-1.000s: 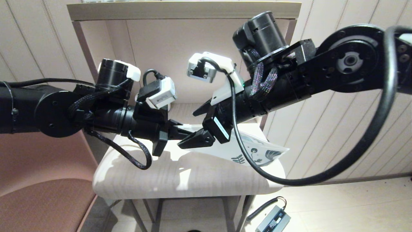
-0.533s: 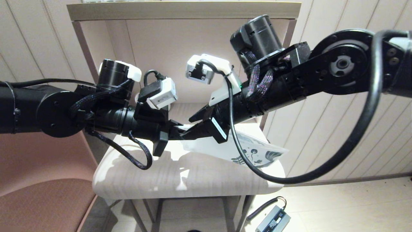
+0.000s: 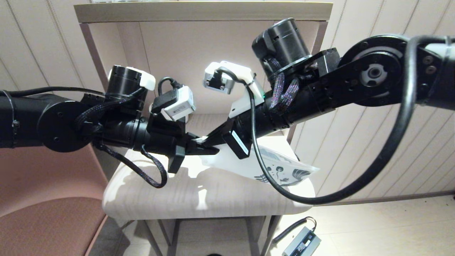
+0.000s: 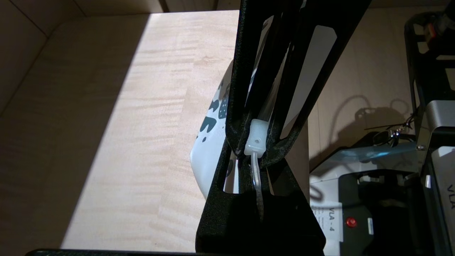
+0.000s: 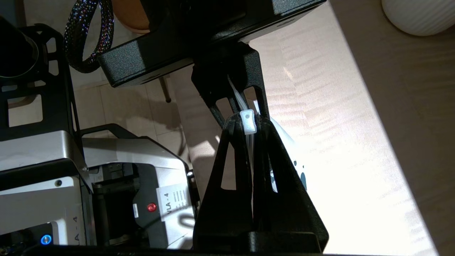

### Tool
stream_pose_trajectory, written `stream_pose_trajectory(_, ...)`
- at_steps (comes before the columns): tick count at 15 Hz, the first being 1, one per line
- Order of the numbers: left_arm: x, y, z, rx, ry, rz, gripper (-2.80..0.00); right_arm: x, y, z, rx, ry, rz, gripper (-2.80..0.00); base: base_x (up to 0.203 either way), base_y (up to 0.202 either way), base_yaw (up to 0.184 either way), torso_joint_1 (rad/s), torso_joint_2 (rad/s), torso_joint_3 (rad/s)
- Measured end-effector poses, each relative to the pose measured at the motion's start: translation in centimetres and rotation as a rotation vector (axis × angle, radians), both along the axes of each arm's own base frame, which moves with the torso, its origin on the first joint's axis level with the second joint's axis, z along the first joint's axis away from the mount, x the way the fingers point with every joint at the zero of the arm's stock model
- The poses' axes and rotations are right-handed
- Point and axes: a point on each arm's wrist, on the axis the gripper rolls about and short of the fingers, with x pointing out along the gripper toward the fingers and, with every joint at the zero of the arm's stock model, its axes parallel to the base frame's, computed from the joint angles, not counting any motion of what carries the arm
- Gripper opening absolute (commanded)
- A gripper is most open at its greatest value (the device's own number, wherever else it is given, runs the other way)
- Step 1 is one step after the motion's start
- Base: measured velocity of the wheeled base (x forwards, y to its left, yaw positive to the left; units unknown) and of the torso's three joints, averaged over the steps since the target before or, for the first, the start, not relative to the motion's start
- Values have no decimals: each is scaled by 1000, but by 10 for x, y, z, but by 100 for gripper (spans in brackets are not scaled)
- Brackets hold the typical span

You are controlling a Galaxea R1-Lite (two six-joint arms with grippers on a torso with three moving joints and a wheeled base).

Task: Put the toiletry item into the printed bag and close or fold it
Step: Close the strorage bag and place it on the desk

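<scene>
Gripping printed bag (image 3: pixel 270 167) top edge | left claw (image 3: pixel 204 148), right claw (image 3: pixel 209 142) clamped | white, blue-leafed

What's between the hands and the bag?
Nothing visible. Both the left hand and right hand are closed on the bag at its zip edge, meeting at the white slider.
</scene>
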Motion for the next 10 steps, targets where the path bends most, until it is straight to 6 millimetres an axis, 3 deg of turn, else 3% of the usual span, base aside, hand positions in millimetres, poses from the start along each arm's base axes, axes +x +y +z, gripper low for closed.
stream_pose_trajectory(10,-4,2,-3,7,10,0,-280,1,-18,-2,-16,18,-38,-280,0,0,0,0,0,0)
